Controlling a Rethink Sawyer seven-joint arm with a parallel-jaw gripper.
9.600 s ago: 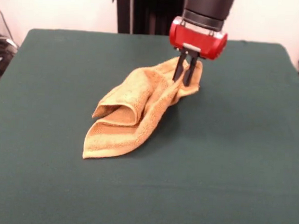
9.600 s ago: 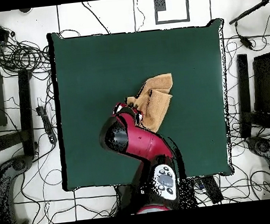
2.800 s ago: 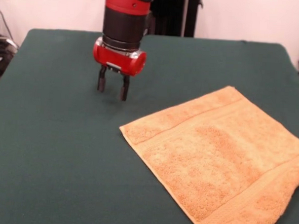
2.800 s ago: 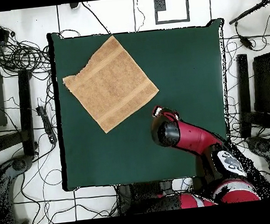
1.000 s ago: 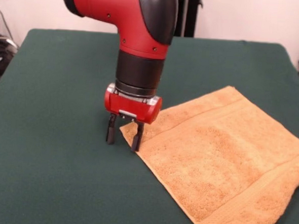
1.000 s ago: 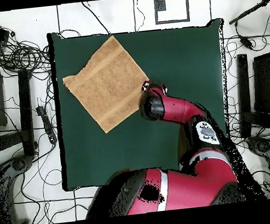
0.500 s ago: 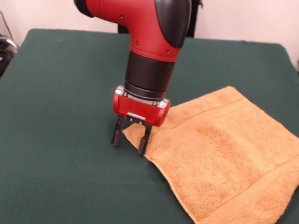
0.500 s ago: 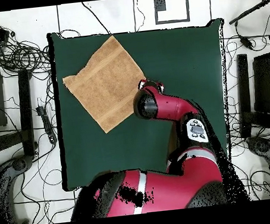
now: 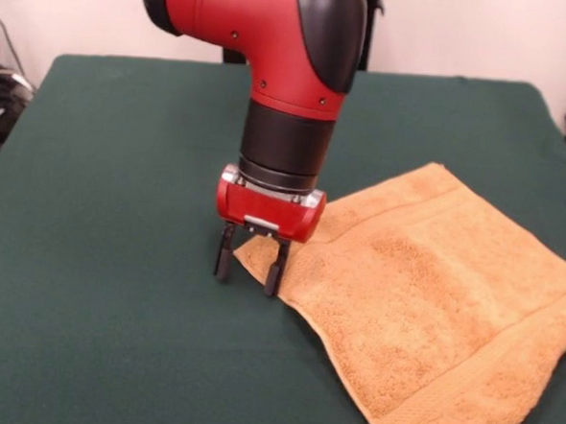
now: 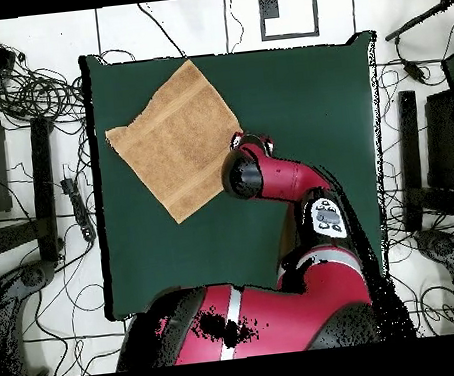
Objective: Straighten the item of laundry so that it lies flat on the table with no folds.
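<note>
Front view: the claw [image 9: 249, 264] points down at a tilt, its two dark fingers [image 9: 224, 256] spread apart with a visible gap between them. The fingers straddle one corner of the towel [image 9: 422, 297]: one finger stands on the bare green side of the corner, the other at the corner's towel side. The tips are at or just above the surface [image 9: 100, 220]; contact cannot be confirmed. Nothing is clamped between the fingers. Above the fingers sits a red housing, then a black cylindrical wrist section, then the red arm [image 9: 274, 38] rising out of the top of the picture.

The towel is mustard yellow terry cloth, spread out flat in a single layer, with no folds visible. It lies turned like a diamond relative to the surface edges. A flat woven band runs along the edge next to the claw, and a second band runs along the opposite edge. In the front view the towel reaches the right and bottom limits of the picture, so its full outline is not visible there.

Overhead view: the towel [image 10: 181, 141] lies in the top-left corner region of the surface [image 10: 302, 98]. One corner is near the top edge and another near the left edge. The arm's end [image 10: 246, 169] covers the corner pointing toward the middle of the surface, and the claw itself is hidden under it. The arm [image 10: 304, 208] extends from the bottom edge. Cables [image 10: 30, 91] lie on the floor around the surface.
</note>
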